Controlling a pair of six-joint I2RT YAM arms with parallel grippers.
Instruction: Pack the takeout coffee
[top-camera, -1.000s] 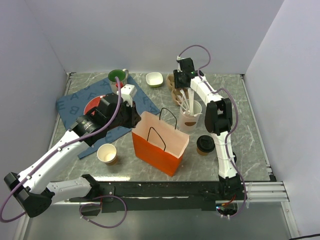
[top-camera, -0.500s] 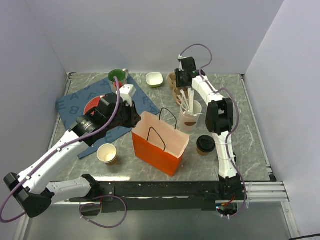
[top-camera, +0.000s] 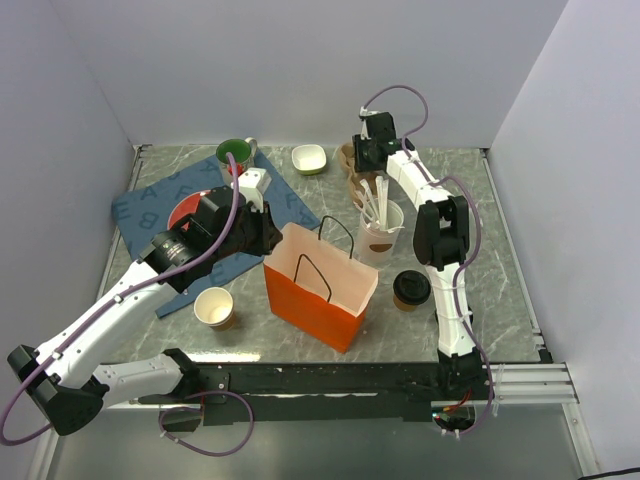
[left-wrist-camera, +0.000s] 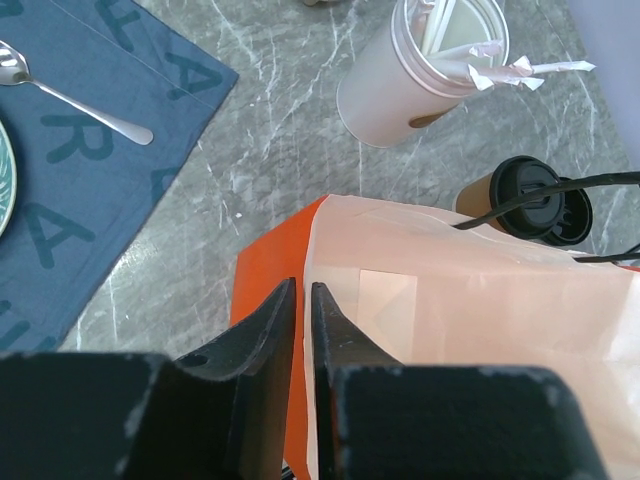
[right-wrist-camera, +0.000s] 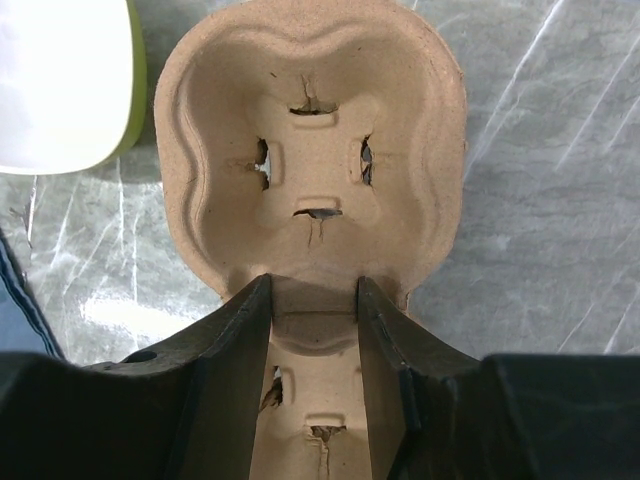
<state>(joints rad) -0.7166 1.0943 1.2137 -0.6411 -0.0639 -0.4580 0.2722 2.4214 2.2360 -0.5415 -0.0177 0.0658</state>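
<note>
The takeout coffee, a brown paper cup with a black lid, stands on the table right of the orange paper bag. It also shows in the left wrist view, beyond the bag. My left gripper is shut on the bag's left rim and holds the bag open and upright. My right gripper is at the back of the table. Its jaws are closed on the middle ridge of a brown pulp cup carrier, which also shows in the top view.
A white cup of wrapped straws stands between the carrier and the coffee. A lidless tan cup stands at front left. A blue placemat with a red plate and a spoon, a green mug and a white bowl lie at the back.
My right wrist has shifted slightly to the right and back, still over the cup carrier. My left arm and the bag have not moved.
</note>
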